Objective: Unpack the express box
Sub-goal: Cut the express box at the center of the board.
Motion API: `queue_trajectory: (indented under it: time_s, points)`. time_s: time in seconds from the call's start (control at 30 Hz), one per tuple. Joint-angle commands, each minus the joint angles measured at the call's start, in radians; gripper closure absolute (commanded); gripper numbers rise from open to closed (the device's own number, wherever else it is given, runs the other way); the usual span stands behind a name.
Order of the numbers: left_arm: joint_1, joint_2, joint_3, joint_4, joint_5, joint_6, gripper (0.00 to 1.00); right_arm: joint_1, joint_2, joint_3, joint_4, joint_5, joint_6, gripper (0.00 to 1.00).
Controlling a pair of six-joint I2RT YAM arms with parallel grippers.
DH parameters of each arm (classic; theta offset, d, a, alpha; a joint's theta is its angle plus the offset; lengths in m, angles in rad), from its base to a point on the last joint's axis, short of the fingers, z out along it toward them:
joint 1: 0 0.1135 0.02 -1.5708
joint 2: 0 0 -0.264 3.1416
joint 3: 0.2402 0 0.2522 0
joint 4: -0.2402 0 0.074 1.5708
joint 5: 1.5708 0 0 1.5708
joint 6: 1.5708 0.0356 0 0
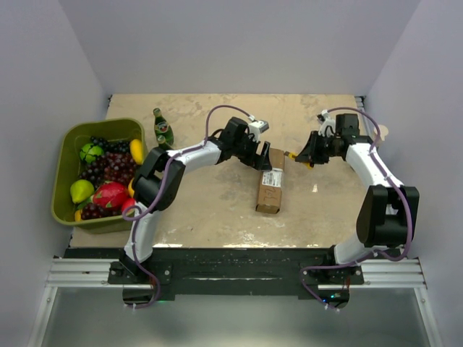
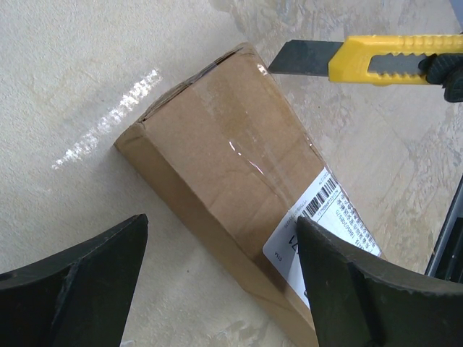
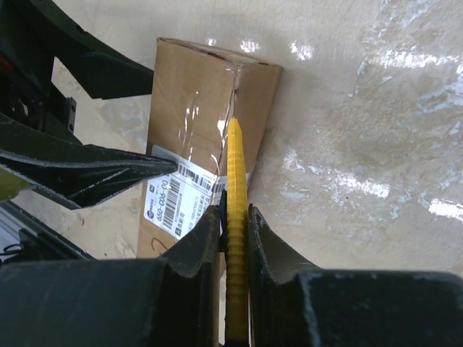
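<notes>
The express box (image 1: 270, 183), a brown carton with a white label, lies mid-table; it also shows in the left wrist view (image 2: 231, 166) and the right wrist view (image 3: 195, 108). My left gripper (image 2: 221, 282) is open, its fingers at the box's left edge, one over the label and the other off the box's left side. My right gripper (image 3: 233, 224) is shut on a yellow utility knife (image 3: 236, 210), seen too from the left wrist (image 2: 391, 59) and from above (image 1: 298, 155). The blade tip sits at the box's taped far end.
A green bin (image 1: 66, 173) of fruit stands at the left. A green bottle (image 1: 162, 130) stands beside it, behind my left arm. White walls close the table on three sides.
</notes>
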Motion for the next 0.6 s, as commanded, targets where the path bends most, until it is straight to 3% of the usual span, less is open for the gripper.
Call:
queue_trajectory:
  time_s: [0.0, 0.57]
  points:
    - [-0.005, 0.063, -0.001, -0.039, -0.090, 0.036, 0.13, 0.014, -0.035, -0.031, -0.108, -0.066, -0.017, 1.00]
    - [-0.006, 0.081, 0.012, -0.044, -0.094, 0.045, 0.12, 0.013, -0.066, -0.067, -0.129, -0.119, -0.020, 1.00]
